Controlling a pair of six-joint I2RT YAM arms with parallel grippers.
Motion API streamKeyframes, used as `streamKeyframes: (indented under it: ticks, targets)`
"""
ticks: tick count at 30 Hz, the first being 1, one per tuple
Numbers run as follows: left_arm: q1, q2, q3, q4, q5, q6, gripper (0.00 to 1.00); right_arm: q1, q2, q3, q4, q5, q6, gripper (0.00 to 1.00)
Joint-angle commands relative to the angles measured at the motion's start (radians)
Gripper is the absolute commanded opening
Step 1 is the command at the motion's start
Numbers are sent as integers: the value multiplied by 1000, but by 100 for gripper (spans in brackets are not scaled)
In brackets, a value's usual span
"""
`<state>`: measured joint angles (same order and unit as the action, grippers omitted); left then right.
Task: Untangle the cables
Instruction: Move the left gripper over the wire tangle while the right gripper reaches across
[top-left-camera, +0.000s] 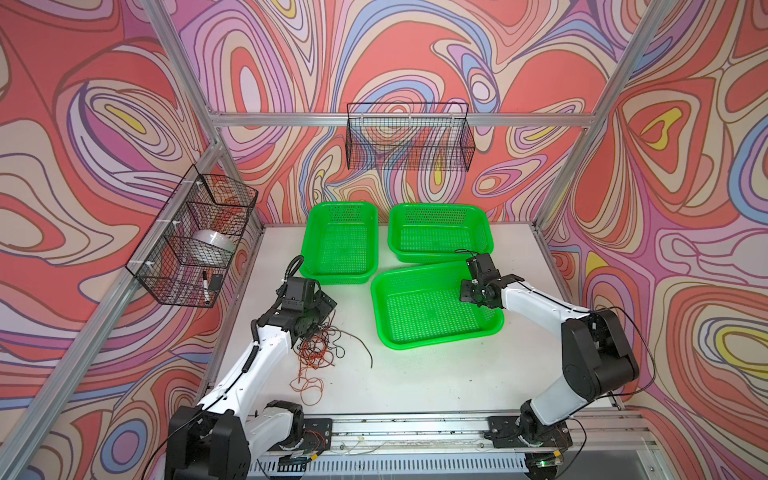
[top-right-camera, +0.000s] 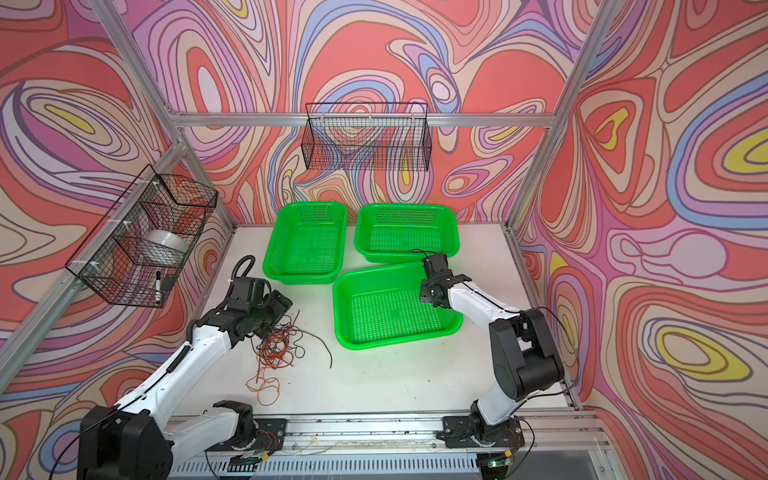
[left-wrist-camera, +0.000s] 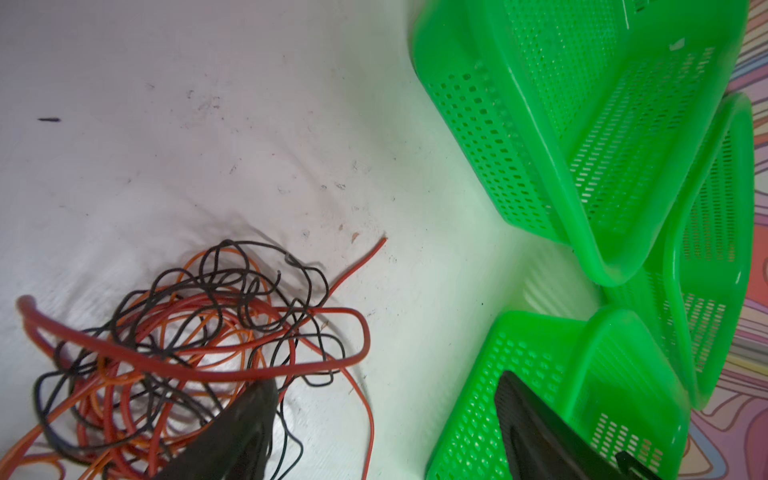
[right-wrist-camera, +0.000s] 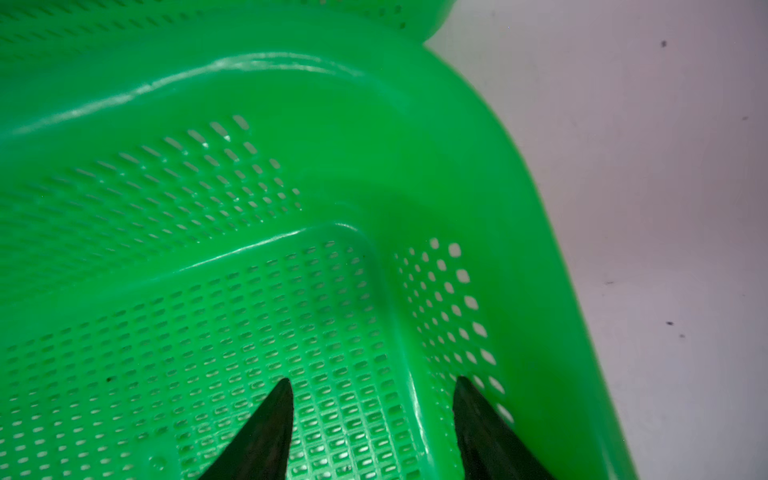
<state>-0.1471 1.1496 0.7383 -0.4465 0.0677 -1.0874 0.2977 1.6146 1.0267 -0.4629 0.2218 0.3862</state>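
In both top views the cables sit tangled on the table, just left of the nearest green basket. Left wrist: left gripper jaws are wide open, one side above the tangle. Right wrist: right gripper jaws are open over that basket, gripping nothing.

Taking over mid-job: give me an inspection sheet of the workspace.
Surface: white table, scuffed.
Job's things: cables, orange, dark red and black, one tangle on the table; none in a basket.
Clutter: three green baskets, empty.
Grippers: left gripper open, one finger over the tangle; right gripper open over the near basket.
Cables: black arm hose looped by the left wrist.
Surroundings: side wire basket holds a marker; back wire basket empty.
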Motion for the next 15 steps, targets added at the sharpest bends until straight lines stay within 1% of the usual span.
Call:
streamKeyframes:
  ticks: [1,3,7,13,15]
  targets:
    - [15,43,-16,56,39,-36,81,-5,-56,36,-34,63,-23,63]
    - [21,70,-10,62,48,-29,80,-5,-75,37,-21,17,-29,62]
    - [26,117,14,68,41,3,75,-2,-82,68,-4,-108,-52,57]
    - [27,204,63,45,14,92,59,28,-84,109,-1,-142,-95,54]
    - [27,217,61,50,-8,113,52,38,-95,110,14,-161,-116,52]
